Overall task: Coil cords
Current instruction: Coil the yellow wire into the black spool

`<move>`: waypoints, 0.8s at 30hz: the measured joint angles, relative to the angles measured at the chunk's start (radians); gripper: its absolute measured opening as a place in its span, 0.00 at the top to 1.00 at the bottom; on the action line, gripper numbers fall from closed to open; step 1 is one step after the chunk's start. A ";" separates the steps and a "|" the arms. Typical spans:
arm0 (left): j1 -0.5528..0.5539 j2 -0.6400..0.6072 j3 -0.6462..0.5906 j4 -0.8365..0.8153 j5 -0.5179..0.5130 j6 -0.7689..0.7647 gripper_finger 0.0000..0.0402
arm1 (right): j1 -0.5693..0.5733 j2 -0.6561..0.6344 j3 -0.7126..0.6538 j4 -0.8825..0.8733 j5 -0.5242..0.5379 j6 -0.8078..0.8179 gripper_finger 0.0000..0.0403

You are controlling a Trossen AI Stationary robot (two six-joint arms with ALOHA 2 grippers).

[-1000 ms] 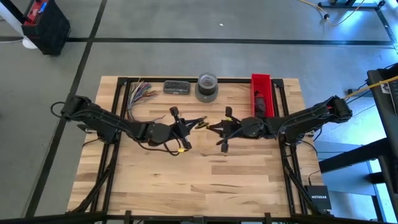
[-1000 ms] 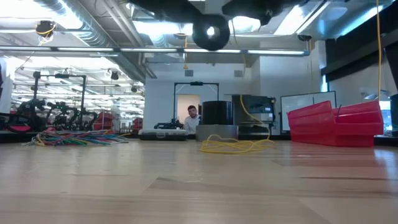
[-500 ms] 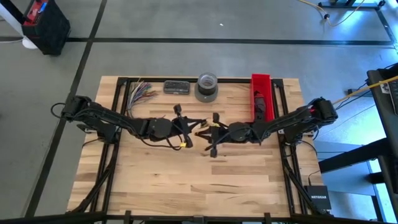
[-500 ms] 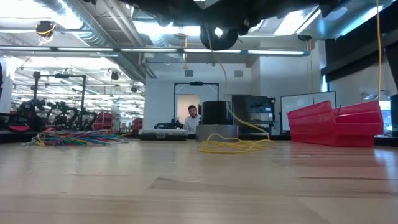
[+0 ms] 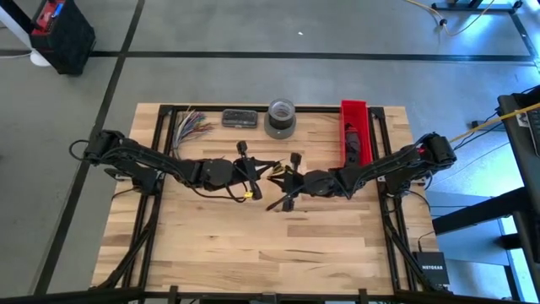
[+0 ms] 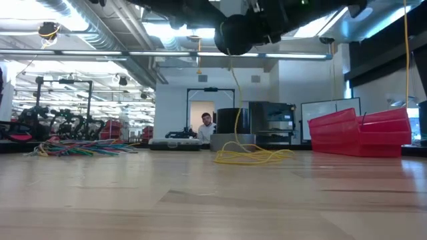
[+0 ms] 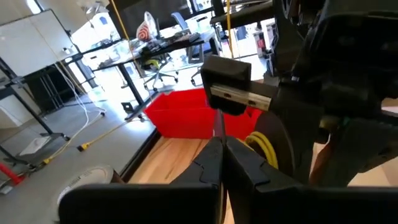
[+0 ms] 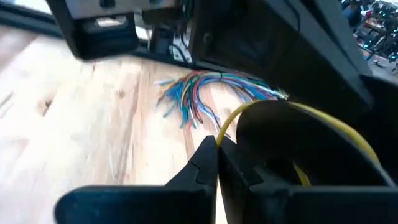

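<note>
Right claw: (image 5: 281, 179) clenched, fingers pressed together at frame centre of the high view; the yellow cord (image 8: 323, 127) runs just beside its tips; grip on it cannot be told.
Left claw: (image 7: 219, 134) fingers together, tips meeting the right arm's; hold cannot be told.
Cord: yellow strand (image 6: 235, 33) hangs at upper centre of the low view, with a loose yellow heap (image 6: 252, 156) on the desk (image 5: 253, 245).
Low view only: a person in a far doorway.
Right wrist, high and low views: coloured wires (image 8: 208, 87) fanned out.
Count: two arms, one red bin (image 5: 355, 127), two stacked tape rolls (image 5: 281, 117).
</note>
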 joint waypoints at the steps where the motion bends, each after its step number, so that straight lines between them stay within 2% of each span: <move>1: 0.000 -0.001 0.000 0.002 -0.001 -0.006 1.00 | 0.000 0.000 0.000 -0.014 0.000 -0.003 0.98; 8: -0.041 -0.048 0.000 -0.013 -0.020 0.027 1.00 | -0.001 0.000 0.001 -0.081 0.000 -0.054 0.98; 11: -0.076 -0.068 -0.001 -0.044 -0.066 0.062 1.00 | -0.001 -0.003 0.003 -0.101 0.008 -0.064 0.96; 15: -0.104 -0.101 0.001 -0.075 -0.106 0.078 1.00 | -0.002 0.003 -0.003 -0.166 0.014 0.089 0.92; 17: -0.110 -0.110 0.002 -0.070 -0.110 0.078 1.00 | -0.002 0.002 -0.002 -0.179 0.015 0.161 0.89; 20: -0.117 -0.119 0.001 -0.101 -0.113 0.090 1.00 | -0.002 -0.013 0.020 -0.245 0.019 0.155 0.81; 24: -0.124 -0.132 0.001 -0.123 -0.145 0.093 1.00 | 0.000 -0.058 0.069 -0.423 0.005 0.135 0.70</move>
